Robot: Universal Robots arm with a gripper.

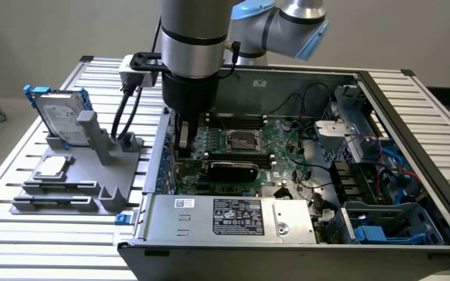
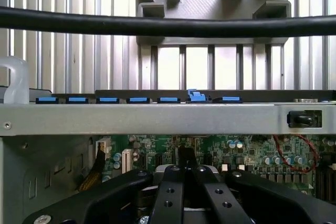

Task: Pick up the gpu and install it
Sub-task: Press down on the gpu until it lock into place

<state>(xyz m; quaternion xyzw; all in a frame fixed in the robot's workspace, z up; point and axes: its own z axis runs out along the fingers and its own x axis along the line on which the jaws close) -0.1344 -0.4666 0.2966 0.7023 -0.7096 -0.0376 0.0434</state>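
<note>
gpu (image 1: pixel 233 170) is inside the open pc case (image 1: pixel 417 153), on the motherboard (image 1: pixel 283 153). Black rounded shroud faces up and toward the near side. It lies just near-side of the cpu socket (image 1: pixel 241 139) and just far-side of the silver psu (image 1: pixel 233 216). Can't tell if it's fully seated in a slot.

gripper (image 1: pixel 182 140) is down inside the case by the left wall, just beside the gpu's left end, slightly to the far side. Contact w/ the card: can't tell from the ext view. The gripper (image 2: pixel 184 174) is clenched, with nothing in it. In the wrist view it hangs over green motherboard (image 2: pixel 247 156), w/ the case's left wall (image 2: pixel 157 116) running straight across beyond it. A row of blue clips (image 2: pixel 107 99) sits along that wall's edge, and a thick black cable (image 2: pixel 168 24) crosses higher up.

Outside the case on the left, a grey fixture (image 1: pixel 77 190) stands on the slatted alu table (image 1: pixel 14 234).
- Silver hdd in blue frame (image 1: pixel 61 117) is upright at the fixture's far end.
- Small square silver chip (image 1: pixel 53 167) lies flat mid-fixture.
- The fixture's near trays hold green memory sticks.

Case right side: blue drive cage (image 1: pixel 385 225) in the near-right corner, cable runs and a silver bracket (image 1: pixel 330 132) further back.
</note>
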